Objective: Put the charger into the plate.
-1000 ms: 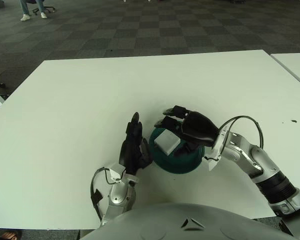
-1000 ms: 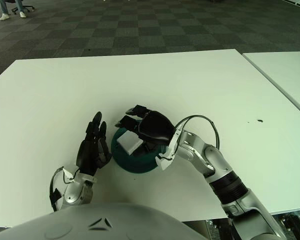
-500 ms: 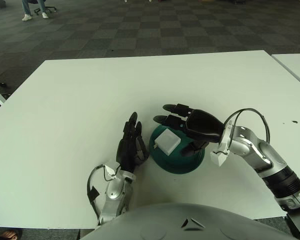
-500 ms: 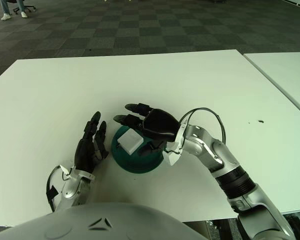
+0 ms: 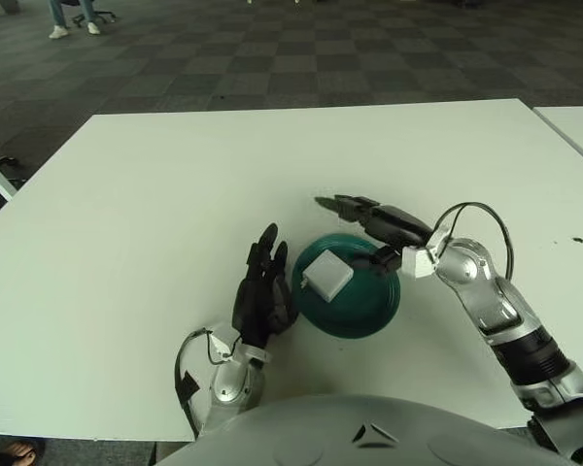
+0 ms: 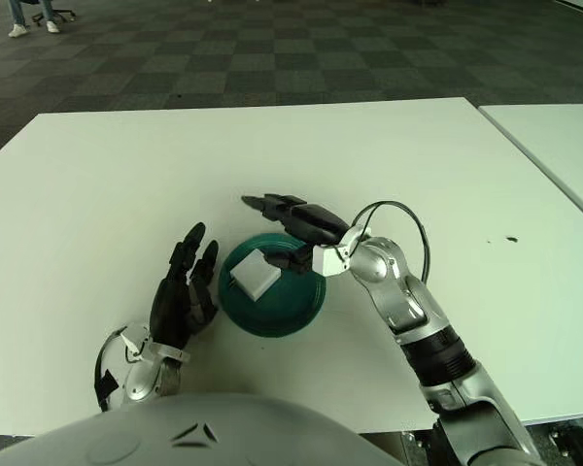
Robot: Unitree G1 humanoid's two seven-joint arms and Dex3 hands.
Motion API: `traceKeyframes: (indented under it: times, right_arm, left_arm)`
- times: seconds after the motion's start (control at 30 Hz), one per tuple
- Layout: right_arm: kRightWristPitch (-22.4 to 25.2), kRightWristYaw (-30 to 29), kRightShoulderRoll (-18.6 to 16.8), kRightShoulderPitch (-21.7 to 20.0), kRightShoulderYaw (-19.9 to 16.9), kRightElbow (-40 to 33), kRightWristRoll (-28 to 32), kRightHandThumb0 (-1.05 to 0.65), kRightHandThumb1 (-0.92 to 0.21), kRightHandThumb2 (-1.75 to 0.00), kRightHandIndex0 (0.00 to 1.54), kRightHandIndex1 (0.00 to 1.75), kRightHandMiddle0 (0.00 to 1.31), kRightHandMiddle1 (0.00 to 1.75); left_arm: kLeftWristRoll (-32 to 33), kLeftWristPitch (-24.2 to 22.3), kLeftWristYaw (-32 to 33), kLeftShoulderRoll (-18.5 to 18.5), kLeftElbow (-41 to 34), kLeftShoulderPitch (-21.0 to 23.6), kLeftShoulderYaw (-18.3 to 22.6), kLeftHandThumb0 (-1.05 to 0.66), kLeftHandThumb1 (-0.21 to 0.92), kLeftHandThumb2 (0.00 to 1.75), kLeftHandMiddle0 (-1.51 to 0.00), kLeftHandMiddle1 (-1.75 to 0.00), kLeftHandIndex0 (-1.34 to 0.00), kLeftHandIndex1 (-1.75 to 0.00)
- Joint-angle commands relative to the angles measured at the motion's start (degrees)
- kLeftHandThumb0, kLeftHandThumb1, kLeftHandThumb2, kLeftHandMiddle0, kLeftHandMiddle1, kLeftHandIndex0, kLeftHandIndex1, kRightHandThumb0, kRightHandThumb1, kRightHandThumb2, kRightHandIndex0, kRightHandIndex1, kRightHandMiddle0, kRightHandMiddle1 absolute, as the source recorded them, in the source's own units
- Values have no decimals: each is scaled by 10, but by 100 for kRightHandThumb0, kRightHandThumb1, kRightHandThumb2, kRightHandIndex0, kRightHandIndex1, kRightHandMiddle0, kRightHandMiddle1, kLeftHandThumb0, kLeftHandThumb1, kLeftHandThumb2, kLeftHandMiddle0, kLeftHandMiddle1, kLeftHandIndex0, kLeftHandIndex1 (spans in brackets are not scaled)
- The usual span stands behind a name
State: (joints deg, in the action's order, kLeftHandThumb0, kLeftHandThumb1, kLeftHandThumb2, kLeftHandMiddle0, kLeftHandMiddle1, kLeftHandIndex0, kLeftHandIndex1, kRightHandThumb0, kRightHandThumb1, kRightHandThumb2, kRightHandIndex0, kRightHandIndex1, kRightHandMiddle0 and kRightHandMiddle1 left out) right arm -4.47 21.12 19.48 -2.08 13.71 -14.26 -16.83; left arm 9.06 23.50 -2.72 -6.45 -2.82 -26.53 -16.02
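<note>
A white square charger [image 5: 327, 274] lies inside the dark green plate [image 5: 367, 309], toward its left side. My right hand [image 5: 371, 218] hovers at the plate's far right rim, fingers stretched out flat and holding nothing; it is clear of the charger. My left hand [image 5: 264, 287] stands just left of the plate with its fingers extended upward, also holding nothing. In the right eye view the charger [image 6: 255, 276] shows in the plate [image 6: 291, 311] below the right hand [image 6: 296, 216].
The plate sits on a white table [image 5: 155, 194] near its front edge. A second white table [image 5: 573, 121] stands to the right across a narrow gap. Dark checkered carpet lies beyond the far edge.
My right hand has lifted off the charger and drawn back to the plate's far right rim, its fingers flattening out. The charger stays in the plate. My left hand shifted slightly.
</note>
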Motion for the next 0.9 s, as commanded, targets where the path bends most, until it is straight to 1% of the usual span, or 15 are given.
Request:
traceKeyframes:
  times: [0.0,0.03,0.1,0.17,0.27,0.3,0.4,0.5,0.6,0.7,0.87]
  right_arm:
    - [74,-100,-108,109,-74,-45,87,-96,-92,-80,32,1,2,42]
    - [81,-110,-121,120,-86,-50,104,-94,-92,-80,36,2,1,52]
    - [99,-119,-138,136,-107,-61,133,-92,-92,-80,40,2,0,62]
    - [113,-124,-148,145,-116,-71,148,-92,-92,-80,42,2,0,68]
    - [136,-148,-189,156,-148,-79,206,-91,-92,-80,42,2,2,74]
    - [140,-153,-196,157,-152,-81,215,-91,-92,-80,41,1,3,75]
    - [122,-171,-218,144,-175,-49,244,-92,-92,-79,35,0,2,76]
    - [99,-176,-228,131,-195,-14,266,-93,-92,-78,29,0,1,76]
    - [66,-179,-235,118,-222,21,288,-93,-92,-76,26,0,0,76]
    - [44,-183,-243,115,-229,33,292,-93,-92,-75,25,0,0,75]
    - [13,-207,-262,120,-234,33,286,-93,-92,-74,26,1,0,74]
  left_arm:
    - [-10,-24,19,-17,-22,13,7,-104,92,106,-19,-1,0,-42]
    - [-11,-29,20,-15,-25,13,7,-104,92,107,-17,-1,0,-38]
    - [-11,-38,20,-12,-31,10,6,-105,92,107,-15,-1,0,-33]
    - [-12,-45,20,-9,-37,8,6,-105,92,107,-14,0,0,-30]
    - [-15,-51,11,2,-41,7,3,-105,92,109,-11,-1,0,-23]
    - [-16,-51,9,4,-42,5,2,-105,92,110,-10,-1,0,-19]
    - [-18,-57,4,5,-52,-1,-5,-105,92,112,-7,-1,0,-12]
    - [-17,-63,2,6,-60,-8,-6,-105,92,112,-5,0,0,-7]
    - [-21,-73,4,6,-69,-12,-7,-105,92,111,-3,0,0,-3]
    - [-21,-79,3,10,-77,-15,-4,-105,92,109,-1,0,0,-2]
    - [-5,-94,-1,10,-95,-24,-2,-105,92,104,0,0,0,0]
